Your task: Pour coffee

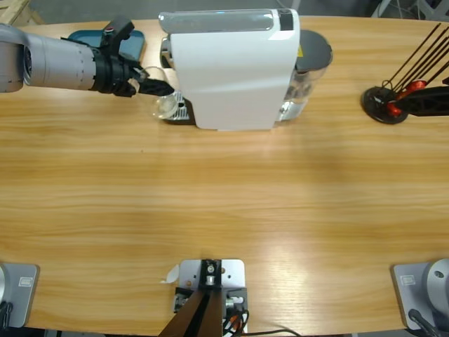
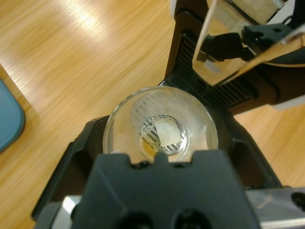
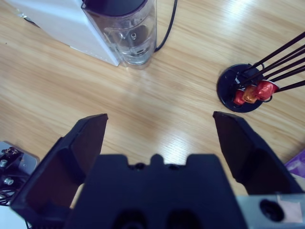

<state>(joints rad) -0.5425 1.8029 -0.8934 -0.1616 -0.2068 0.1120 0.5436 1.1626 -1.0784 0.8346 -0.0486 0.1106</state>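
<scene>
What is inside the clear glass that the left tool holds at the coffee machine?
Inside the glass only a small trace of brown coffee lies at the bottom edge. The left tool covers the near rim.

Looks to us like a robotics lab or test bench rather than anyone's kitchen. What we've got is a long wooden table (image 1: pixel 224 203) with a silver-grey robot arm (image 1: pixel 56 60) reaching in over it, and the camera looking straight down from overhead, which screams recording setup. The only kitchen-ish stuff is a white capsule coffee machine (image 1: pixel 231 70) with its clear water tank (image 3: pixel 128 33) and black cable (image 3: pixel 167 28), plus a black capsule rack (image 3: pixel 243 88) holding red-orange capsules. We also spot a teal tray (image 1: pixel 130 43) at the far edge. Past the table edge we just see a grey floor, no counters or cupboards anywhere.
</scene>
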